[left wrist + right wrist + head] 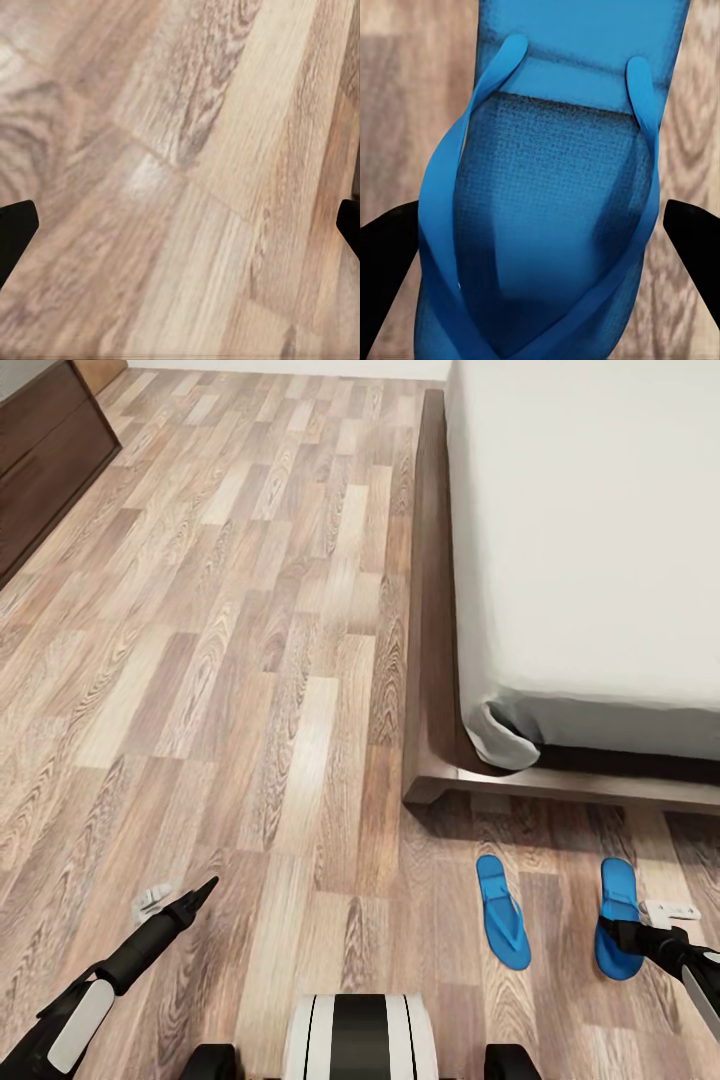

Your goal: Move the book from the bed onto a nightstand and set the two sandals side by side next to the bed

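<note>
1. Right end effector (640, 938) in the head view sits low over the right sandal (617, 905), near its end closest to the robot. Can't really tell from here how wide it's spread.
2. Same view: left sandal (502, 912) lies flat on the floor (250, 710), apart from the right one with a strip of planks between them, both pointing roughly toward the bed (590, 530). They're near the corner of the bed frame (432, 660), at the foot end.
3. Left end effector (200, 892) hangs over bare floor on the other side, well apart from the sandals. A dark cabinet (45, 450) stands at the far left.
4. Left wrist view: just planks (180, 180), with the fingertips (15, 229) way out at both edges, so it's wide open and holding nothing.
5. Right wrist view: sandal (555, 195) close up, blue straps forming a V, one fingertip (386, 240) on each side of it. Partly closed, straddling the sandal; whether they touch it I can't tell.
</note>
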Tool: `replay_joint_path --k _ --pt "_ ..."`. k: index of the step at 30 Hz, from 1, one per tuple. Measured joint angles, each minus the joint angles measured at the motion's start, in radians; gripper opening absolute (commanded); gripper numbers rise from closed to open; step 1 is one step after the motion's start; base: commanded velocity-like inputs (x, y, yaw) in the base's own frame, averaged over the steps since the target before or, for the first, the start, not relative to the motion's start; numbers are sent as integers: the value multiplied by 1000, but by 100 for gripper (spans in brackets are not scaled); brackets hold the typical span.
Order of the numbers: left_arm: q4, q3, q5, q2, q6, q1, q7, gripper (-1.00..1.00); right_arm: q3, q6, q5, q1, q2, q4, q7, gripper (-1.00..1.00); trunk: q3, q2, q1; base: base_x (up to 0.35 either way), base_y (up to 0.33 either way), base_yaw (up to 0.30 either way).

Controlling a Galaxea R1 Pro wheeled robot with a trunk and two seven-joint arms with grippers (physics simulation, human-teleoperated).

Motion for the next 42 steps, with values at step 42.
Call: replay_joint_path --k 42 --pt "-1 0 -2 0 1 0 -3 100 0 0 0 0 1 -1 0 -100 -90 -5 10 -1 68 8"
